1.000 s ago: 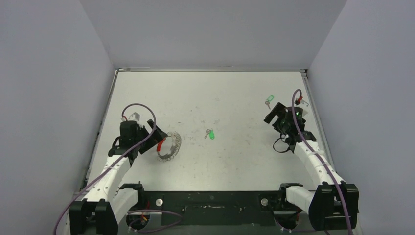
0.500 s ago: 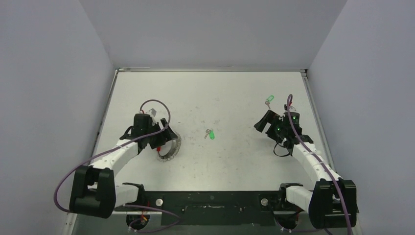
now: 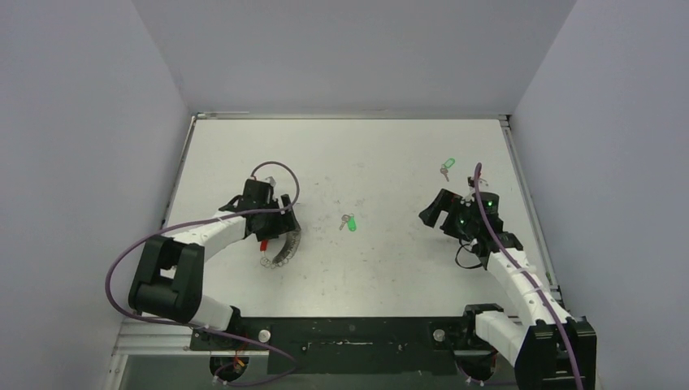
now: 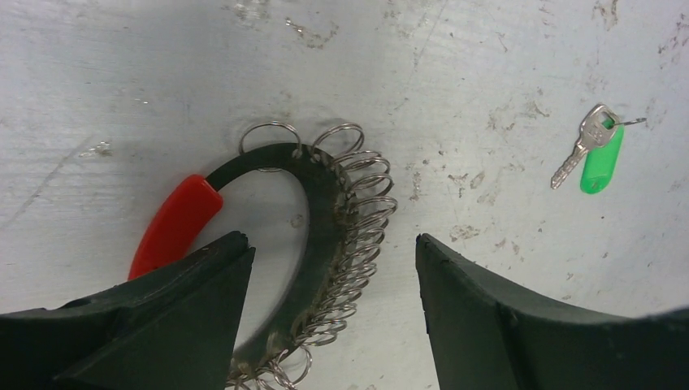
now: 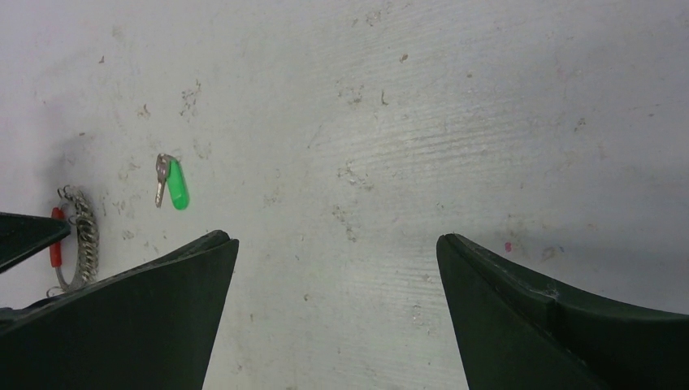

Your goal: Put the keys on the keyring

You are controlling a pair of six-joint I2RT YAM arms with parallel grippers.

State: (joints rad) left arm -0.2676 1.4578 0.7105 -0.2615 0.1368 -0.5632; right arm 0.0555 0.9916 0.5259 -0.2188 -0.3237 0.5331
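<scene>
The bench [image 3: 366, 146] carries everything, and no key is on the ring yet, so the step in hand looks like the first one: securing the ring. The left arm [image 3: 219, 231] reaches over the keyring [image 4: 325, 219], which lies flat on the left part of the bench. Its jaws are spread and sit astride the side of the black band that is crowded with small wire loops, one finger over the ring's opening near the red segment [image 4: 175, 223]. They pinch nothing. The right arm [image 3: 508, 268] hovers over bare bench with its jaws wide apart and empty. One of the keys [image 3: 348, 222], with its green tag, lies at mid-bench, well apart from the ring, and another [image 3: 446, 166] lies beyond the right arm. The next move probably calls for the left jaws to close on the band and for the right to go for the nearer key. The ring's near end is cut off behind the left fingers. Whether that finger touches the red segment cannot be told, and the small loops' gaps are too fine to make out.
</scene>
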